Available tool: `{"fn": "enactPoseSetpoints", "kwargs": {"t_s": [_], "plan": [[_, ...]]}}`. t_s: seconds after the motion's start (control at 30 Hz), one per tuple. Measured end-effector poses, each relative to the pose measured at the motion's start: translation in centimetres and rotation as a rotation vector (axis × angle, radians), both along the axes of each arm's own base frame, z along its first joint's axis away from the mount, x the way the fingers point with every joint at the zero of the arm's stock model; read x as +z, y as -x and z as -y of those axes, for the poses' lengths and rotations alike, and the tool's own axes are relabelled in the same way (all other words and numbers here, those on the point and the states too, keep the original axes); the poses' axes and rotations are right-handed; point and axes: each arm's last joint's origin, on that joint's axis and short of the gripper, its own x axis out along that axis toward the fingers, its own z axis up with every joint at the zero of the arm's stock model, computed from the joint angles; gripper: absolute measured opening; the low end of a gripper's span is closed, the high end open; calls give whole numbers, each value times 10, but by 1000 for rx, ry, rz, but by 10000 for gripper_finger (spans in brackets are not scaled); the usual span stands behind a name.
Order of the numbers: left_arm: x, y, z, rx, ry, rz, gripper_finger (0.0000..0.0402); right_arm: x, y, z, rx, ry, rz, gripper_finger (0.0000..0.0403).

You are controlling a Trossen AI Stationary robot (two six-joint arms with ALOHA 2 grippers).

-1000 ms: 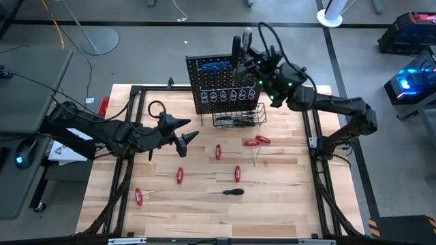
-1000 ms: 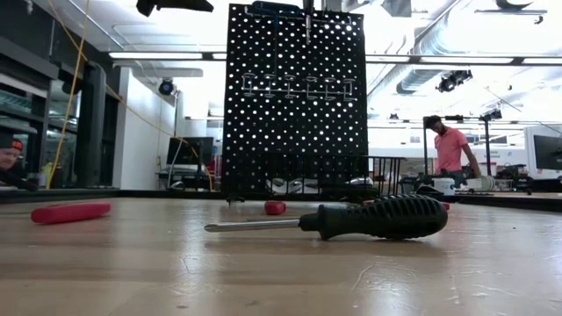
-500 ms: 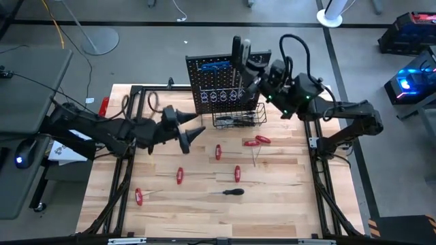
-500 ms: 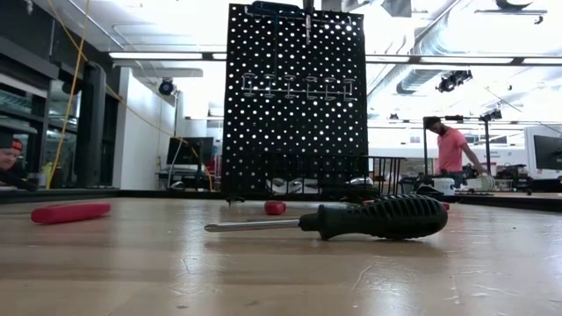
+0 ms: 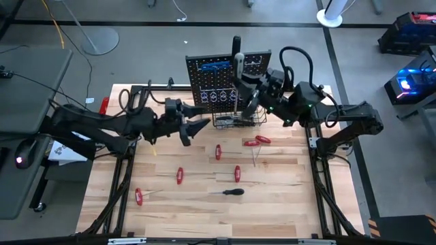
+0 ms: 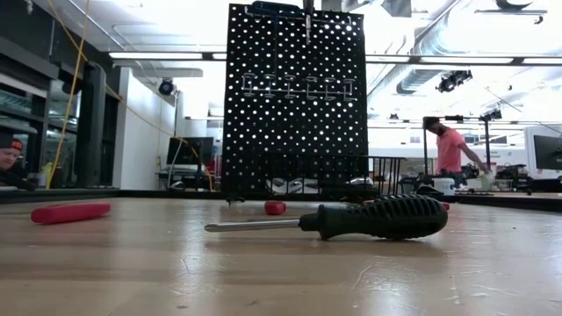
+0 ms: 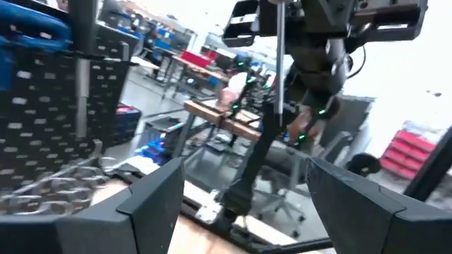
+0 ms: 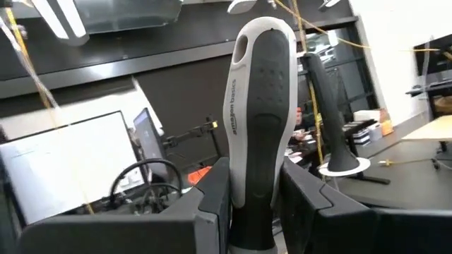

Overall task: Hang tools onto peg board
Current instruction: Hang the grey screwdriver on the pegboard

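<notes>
My right gripper (image 5: 240,83) is pinching a grey-and-black screwdriver (image 8: 260,113), holding it up in front of the peg board (image 5: 225,85) near the top middle of the high view. My left gripper (image 5: 196,129) is spread wide, left of the basket (image 5: 238,120). Red tools (image 5: 218,152) are lying on the table (image 5: 286,184) below.

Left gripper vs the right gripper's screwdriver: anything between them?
High view: only the peg board's front, its loop hooks and the wire basket separate left gripper from the screwdriver in right gripper.
</notes>
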Motion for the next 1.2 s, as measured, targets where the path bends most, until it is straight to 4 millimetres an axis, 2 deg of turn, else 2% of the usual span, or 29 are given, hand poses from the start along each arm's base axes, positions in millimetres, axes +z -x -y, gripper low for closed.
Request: {"fn": "enactPoseSetpoints", "kwargs": {"t_s": [0.07,0.17,0.23,0.33,0.57,0.67,0.83,0.97,1.2], "plan": [[-3,-6,2,-24,0,9,285,0,0,0,-16,18,-13,71],[-10,-13,5,-53,-6,-20,285,-1,2,4,-176,32,-61,71],[-14,-17,8,-63,-10,-46,285,-2,4,9,-300,43,-106,71],[-17,-19,12,-78,-1,-49,285,-7,2,22,-380,39,-169,71],[-20,-18,21,-111,6,-84,285,-46,-4,64,-520,-68,-218,71],[-23,-17,23,-118,2,-109,285,-57,-5,75,-550,-84,-163,71],[-25,-17,24,-118,-2,-134,285,-47,0,81,-568,-55,-71,71],[-26,-17,23,-109,-3,-143,285,-47,1,91,-567,-45,-61,71],[-27,-17,23,-104,-4,-153,285,-59,-12,102,-542,-40,-75,71]]}}
